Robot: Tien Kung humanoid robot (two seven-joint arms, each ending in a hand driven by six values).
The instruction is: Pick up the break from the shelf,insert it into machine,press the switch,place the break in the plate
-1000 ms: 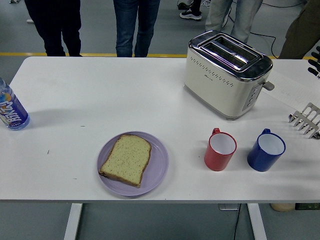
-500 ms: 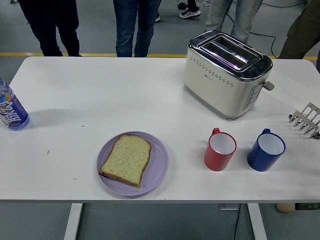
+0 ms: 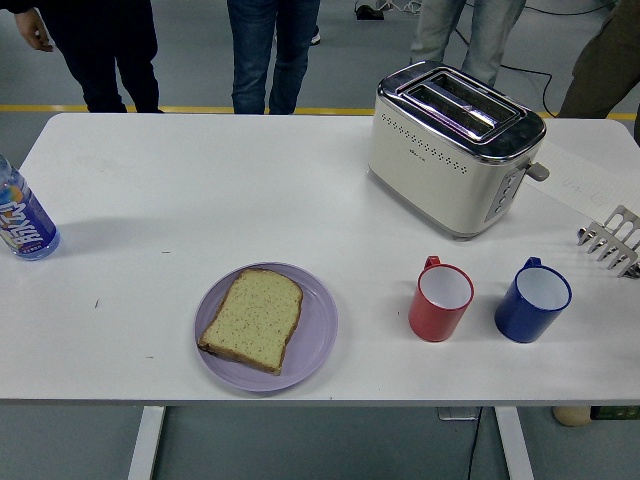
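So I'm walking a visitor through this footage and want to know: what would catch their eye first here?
Probably the slice of bread lying flat on the purple plate near the table's front edge. Next, the cream and chrome toaster at the far right, its slots empty, with a red mug and blue mug side by side in front of it.

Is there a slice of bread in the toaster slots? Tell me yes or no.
No, the toaster slots look empty, and the bread slice lies flat on the purple plate.
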